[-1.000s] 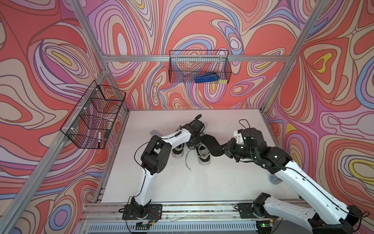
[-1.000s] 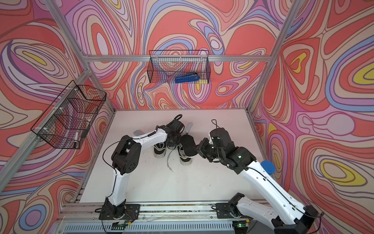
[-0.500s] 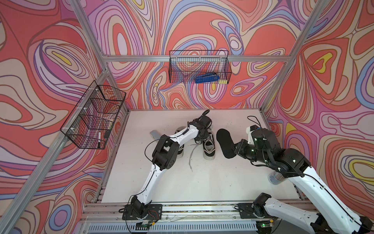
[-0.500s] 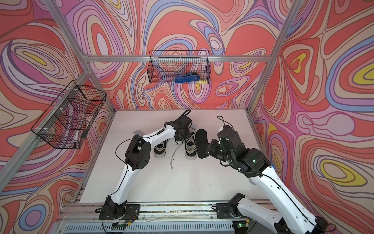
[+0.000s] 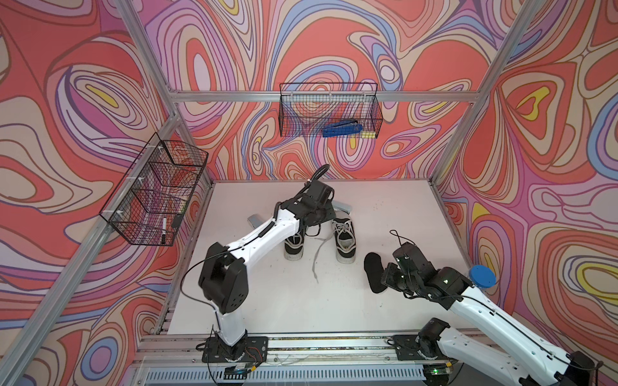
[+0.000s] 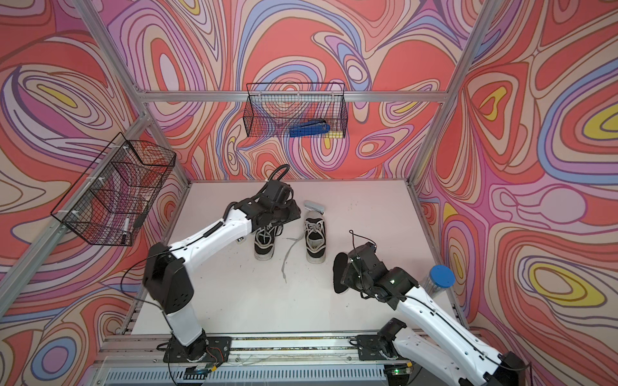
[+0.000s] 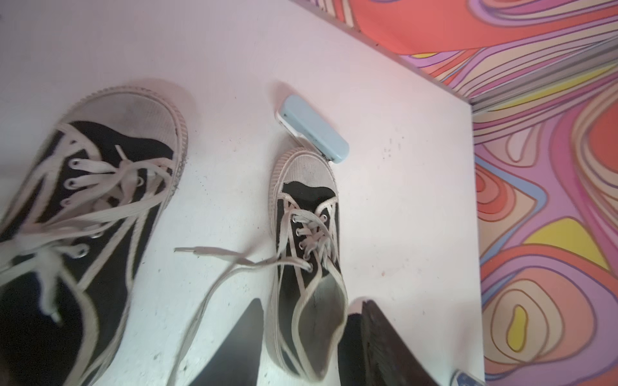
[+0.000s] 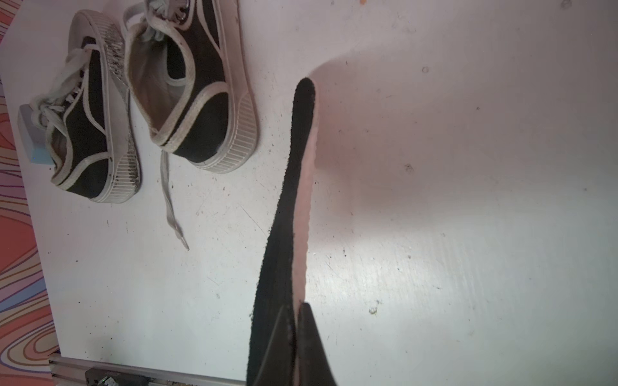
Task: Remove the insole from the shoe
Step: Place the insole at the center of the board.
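Observation:
Two black canvas sneakers with white laces stand side by side mid-table. The right-hand shoe (image 5: 344, 239) (image 6: 315, 240) has a bare grey inside. My left gripper (image 5: 322, 217) (image 7: 311, 300) hovers over it, open; in the left wrist view its heel (image 7: 321, 320) lies between the spread fingers (image 7: 244, 341), apart from both. The black insole (image 5: 373, 270) (image 6: 339, 270) (image 8: 294, 187), pink underneath, is out of the shoe and hangs on edge above the table to its right. My right gripper (image 5: 388, 279) (image 8: 296, 309) is shut on one end of it.
The other sneaker (image 5: 294, 244) sits under my left forearm. A light blue stapler (image 5: 342, 207) (image 7: 312, 128) touches the shoe's toe. A loose lace (image 5: 316, 257) trails forward. A blue-lidded jar (image 5: 481, 275) stands at the right wall. Wire baskets (image 5: 329, 110) (image 5: 157, 190) hang on the walls.
My right gripper has drawn the insole out of the shoe and carried it toward the front right. My left gripper has opened off the shoe.

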Robot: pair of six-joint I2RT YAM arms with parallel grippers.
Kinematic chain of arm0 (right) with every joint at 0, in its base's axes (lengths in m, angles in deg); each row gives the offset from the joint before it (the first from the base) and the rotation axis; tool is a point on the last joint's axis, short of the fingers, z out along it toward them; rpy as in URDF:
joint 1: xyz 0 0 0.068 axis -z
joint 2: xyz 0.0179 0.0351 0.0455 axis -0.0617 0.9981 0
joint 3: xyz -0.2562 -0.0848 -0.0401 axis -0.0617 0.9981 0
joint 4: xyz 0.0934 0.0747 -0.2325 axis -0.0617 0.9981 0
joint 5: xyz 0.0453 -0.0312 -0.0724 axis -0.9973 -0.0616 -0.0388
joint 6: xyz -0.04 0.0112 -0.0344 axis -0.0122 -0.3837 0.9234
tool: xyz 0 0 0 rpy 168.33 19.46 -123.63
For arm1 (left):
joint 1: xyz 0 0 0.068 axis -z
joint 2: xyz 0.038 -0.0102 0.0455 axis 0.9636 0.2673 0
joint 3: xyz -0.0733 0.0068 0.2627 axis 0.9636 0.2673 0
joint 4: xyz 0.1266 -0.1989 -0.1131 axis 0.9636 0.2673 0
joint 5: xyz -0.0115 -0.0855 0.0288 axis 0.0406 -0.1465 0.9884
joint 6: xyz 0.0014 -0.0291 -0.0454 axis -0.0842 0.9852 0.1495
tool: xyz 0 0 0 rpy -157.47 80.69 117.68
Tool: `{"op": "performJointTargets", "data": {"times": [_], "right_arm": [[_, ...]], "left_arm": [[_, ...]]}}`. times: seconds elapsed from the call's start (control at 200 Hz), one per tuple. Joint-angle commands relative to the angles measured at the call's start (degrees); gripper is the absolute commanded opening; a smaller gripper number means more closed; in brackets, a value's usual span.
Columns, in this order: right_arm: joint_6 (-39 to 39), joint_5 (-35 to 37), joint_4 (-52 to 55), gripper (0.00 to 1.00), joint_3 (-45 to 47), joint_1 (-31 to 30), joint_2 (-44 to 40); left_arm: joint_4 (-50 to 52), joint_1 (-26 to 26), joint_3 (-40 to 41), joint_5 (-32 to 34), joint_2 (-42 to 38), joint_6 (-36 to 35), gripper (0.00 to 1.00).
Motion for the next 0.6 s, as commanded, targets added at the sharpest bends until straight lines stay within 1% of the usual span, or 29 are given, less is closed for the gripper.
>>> {"op": "performJointTargets", "data": {"times": [0.0,0.05,0.125,0.19,0.29,0.401,0.421,0.461,0.491,0.526,0.556,0.596], "right_arm": [[-0.75,-1.69,-7.35,0.00,4.47,2.38,-0.10],[-2.36,-2.82,-8.73,0.00,6.94,2.67,0.69],[-4.85,-2.44,-7.21,0.00,8.64,3.17,3.13],[-7.03,-1.16,-4.46,0.00,8.93,3.38,6.70],[-7.90,0.07,-2.52,0.00,8.32,3.48,11.79],[-8.10,2.90,0.67,0.22,6.59,3.48,14.48],[-8.15,3.47,1.37,0.27,6.29,3.48,14.58],[-8.62,4.20,2.97,0.43,5.71,3.44,14.36],[-8.84,4.61,4.22,0.56,5.04,3.48,13.78],[-9.11,5.05,6.00,0.65,3.72,3.48,12.88],[-9.19,5.92,7.57,0.70,2.13,3.48,11.80],[-8.79,7.28,9.63,0.71,-0.72,3.43,10.33]], "left_arm": [[2.92,-0.60,8.25,1.03,-8.00,-4.67,0.51],[3.72,-1.26,12.27,1.22,-12.25,-5.47,0.51],[5.58,-2.37,17.52,0.92,-18.28,-5.77,0.51],[7.89,-3.12,21.24,1.49,-22.95,-5.73,0.54],[11.78,-3.91,26.22,3.49,-29.57,-4.84,0.60],[16.23,-4.78,29.80,5.80,-35.42,-4.27,0.64],[17.11,-4.97,30.28,6.34,-36.30,-4.27,0.64],[18.66,-5.55,31.25,7.03,-37.73,-4.27,0.64],[19.69,-6.09,32.02,7.37,-38.64,-4.27,0.61],[20.66,-7.17,32.90,7.53,-39.40,-4.27,0.56],[21.63,-8.34,33.55,7.35,-39.86,-4.27,0.52],[22.25,-9.83,34.11,7.09,-40.09,-4.47,0.47]]}}
